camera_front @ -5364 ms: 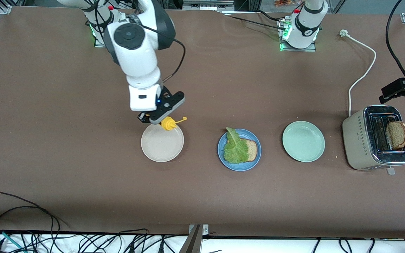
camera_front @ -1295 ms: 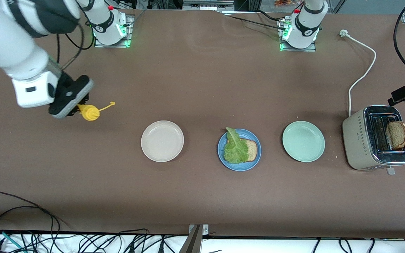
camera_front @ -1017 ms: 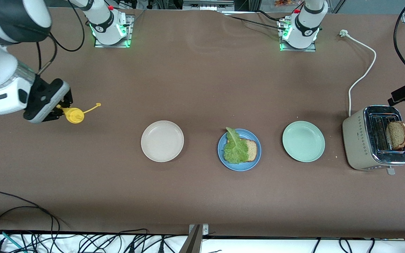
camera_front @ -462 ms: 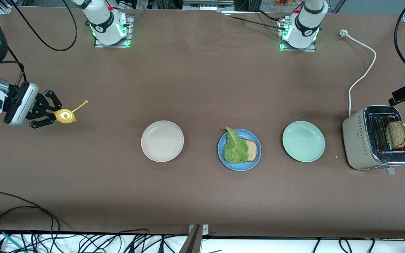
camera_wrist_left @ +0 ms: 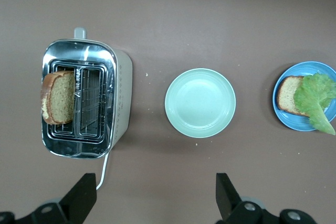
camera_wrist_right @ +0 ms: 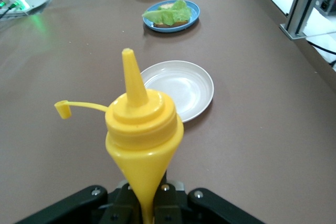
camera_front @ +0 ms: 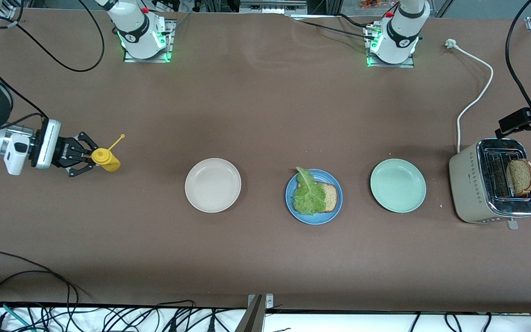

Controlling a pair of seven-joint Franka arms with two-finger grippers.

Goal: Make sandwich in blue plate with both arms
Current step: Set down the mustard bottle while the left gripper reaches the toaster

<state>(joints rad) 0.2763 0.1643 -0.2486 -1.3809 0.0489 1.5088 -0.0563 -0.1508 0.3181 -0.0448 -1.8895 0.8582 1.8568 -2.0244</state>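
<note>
I am holding my right claw (camera_front: 91, 157) low over the table (camera_front: 256, 110) at the right arm's end, and it is clamping tight on the yellow squeeze bottle (camera_front: 105, 159). The bottle is roughly upright in my grip, with its nozzle pointing up and its open cap hanging off on a thin strap (camera_front: 117, 141). In my right wrist view the bottle's narrow base is sitting squeezed between my fingers (camera_wrist_right: 126, 203).

Next along the table the cream-white plate (camera_front: 213, 185) is sitting bare, well apart from the bottle. Beside it the blue plate (camera_front: 314, 197) is resting in the middle of the row, carrying one bread slice (camera_front: 329, 197) with the lettuce leaf (camera_front: 308, 193) lying across it and over the plate's rim. The sandwich is lacking its top slice. The mint-green plate (camera_front: 398, 185) is sitting beside that, toward the left arm's end.

At the left arm's end the toaster (camera_front: 493, 181) is standing with a second bread slice (camera_front: 521, 177) sticking up out of one slot, its white cord (camera_front: 475, 99) trailing toward the arm bases.

My left claw (camera_wrist_left: 152, 203) is hanging high over the table between the toaster and the mint-green plate, its fingers (camera_wrist_left: 81, 198) spread as wide as they go and gripping nothing.
</note>
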